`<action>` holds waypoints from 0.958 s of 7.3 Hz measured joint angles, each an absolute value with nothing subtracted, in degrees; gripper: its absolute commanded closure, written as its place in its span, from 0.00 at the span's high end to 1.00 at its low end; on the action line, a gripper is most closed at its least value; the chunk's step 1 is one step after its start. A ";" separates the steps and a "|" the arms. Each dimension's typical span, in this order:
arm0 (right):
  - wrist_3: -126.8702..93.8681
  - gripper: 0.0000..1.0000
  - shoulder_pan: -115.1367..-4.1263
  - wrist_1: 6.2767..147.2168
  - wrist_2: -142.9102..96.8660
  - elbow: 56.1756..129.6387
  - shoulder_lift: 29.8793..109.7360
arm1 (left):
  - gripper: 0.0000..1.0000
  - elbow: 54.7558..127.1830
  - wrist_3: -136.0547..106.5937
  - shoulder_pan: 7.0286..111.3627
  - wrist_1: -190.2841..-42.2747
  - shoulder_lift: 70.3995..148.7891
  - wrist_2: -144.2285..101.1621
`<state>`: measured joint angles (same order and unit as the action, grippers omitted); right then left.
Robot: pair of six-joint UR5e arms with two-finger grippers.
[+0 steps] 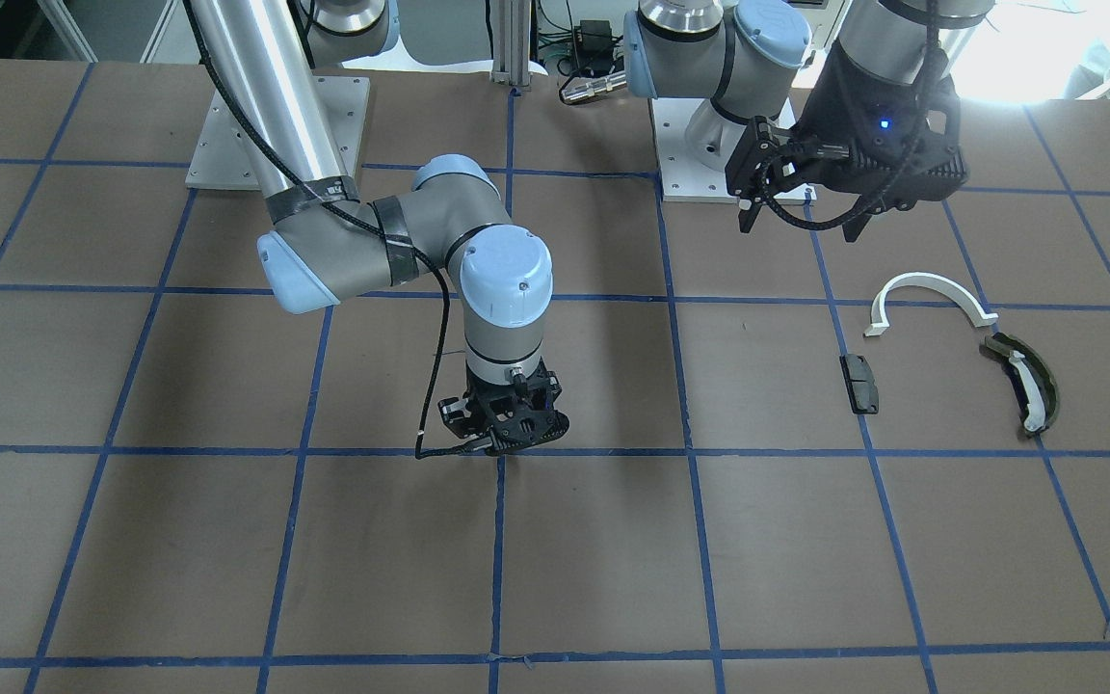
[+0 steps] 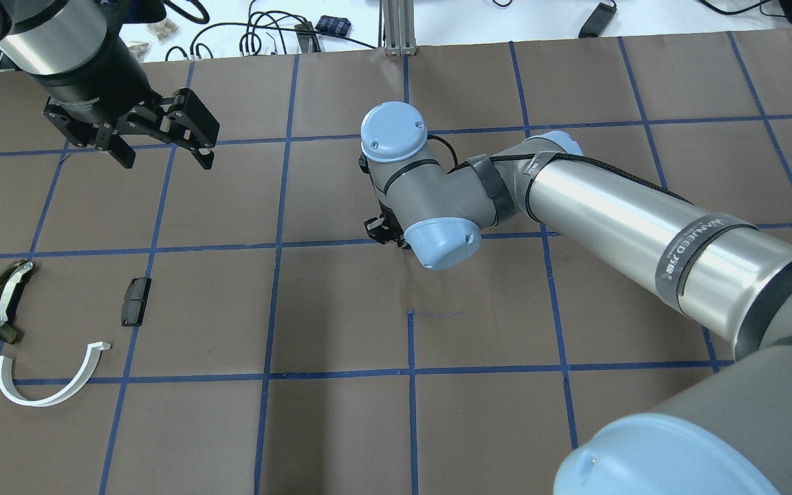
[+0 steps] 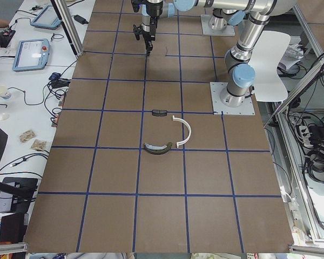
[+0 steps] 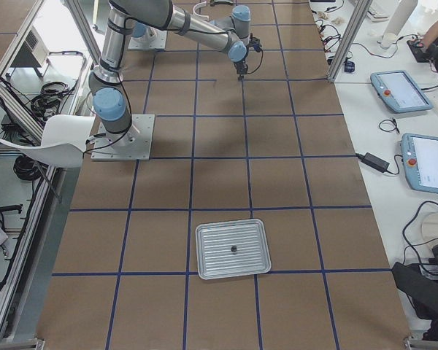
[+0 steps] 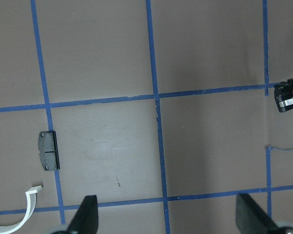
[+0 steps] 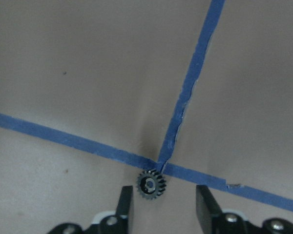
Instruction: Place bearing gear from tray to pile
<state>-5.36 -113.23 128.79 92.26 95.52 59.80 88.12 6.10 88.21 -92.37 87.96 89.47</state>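
R gripper (image 6: 162, 195), jaws open, straddles small black toothed gear (image 6: 151, 184) on brown counter (image 6: 63, 73). L gripper (image 2: 166, 159), jaws open, hovers nr loose-parts pile (image 2: 135, 300).

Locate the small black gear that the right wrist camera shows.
In the right wrist view, the gear lies on the table at a crossing of blue tape lines, between the open jaws of the right gripper, touching neither.
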 measured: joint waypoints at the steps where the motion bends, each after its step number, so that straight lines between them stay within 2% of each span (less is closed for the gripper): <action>1: -4.27 1.00 -111.22 128.59 90.75 95.16 60.55 | 1.00 88.30 6.05 88.25 -92.37 87.94 89.49; 3: 9.80 1.00 -101.99 125.05 90.26 94.35 64.66 | 1.00 88.32 5.88 88.31 -92.29 88.25 89.70; 5: 28.98 1.00 -88.15 121.71 90.26 94.27 68.92 | 1.00 88.17 3.84 89.17 -89.86 90.79 89.31; 7: 52.67 1.00 -71.82 121.23 89.69 94.21 70.23 | 1.00 91.08 -5.45 96.94 -80.78 96.77 88.11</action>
